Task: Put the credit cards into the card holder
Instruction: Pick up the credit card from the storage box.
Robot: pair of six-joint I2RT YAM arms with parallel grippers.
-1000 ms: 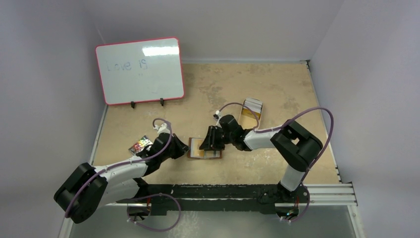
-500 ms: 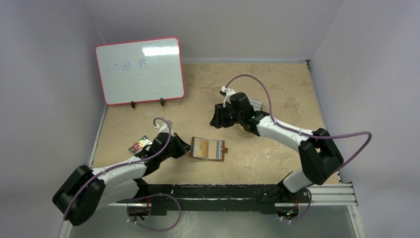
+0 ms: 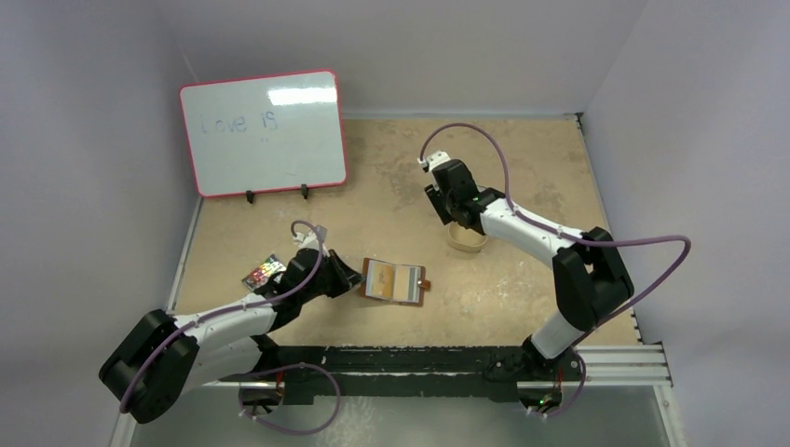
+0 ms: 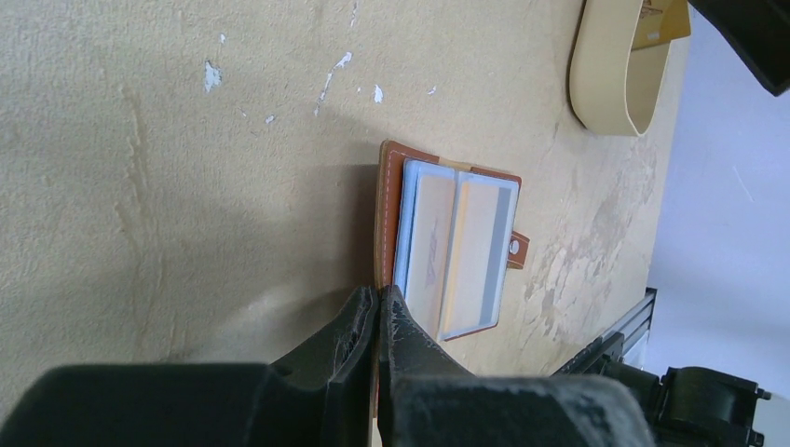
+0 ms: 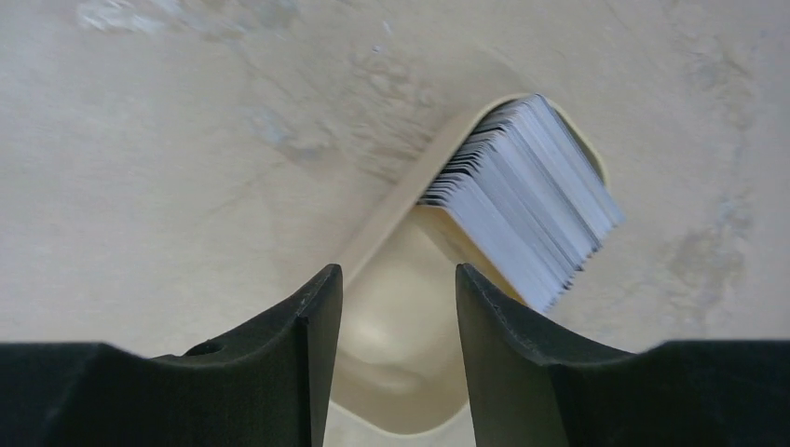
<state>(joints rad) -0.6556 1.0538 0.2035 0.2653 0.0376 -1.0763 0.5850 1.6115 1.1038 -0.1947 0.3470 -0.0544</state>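
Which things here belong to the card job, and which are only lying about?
For the job:
- card holder, lying open
- credit cards, stacked in the tan tin

Lying about:
- whiteboard
- small colourful object beside the left arm

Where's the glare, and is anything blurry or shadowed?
Top view: glare on the whiteboard, upper right. Left wrist view: the left claw throws a soft shadow on the table beside the card holder. Right wrist view: the right claw is crisp-edged, the credit cards sharp.
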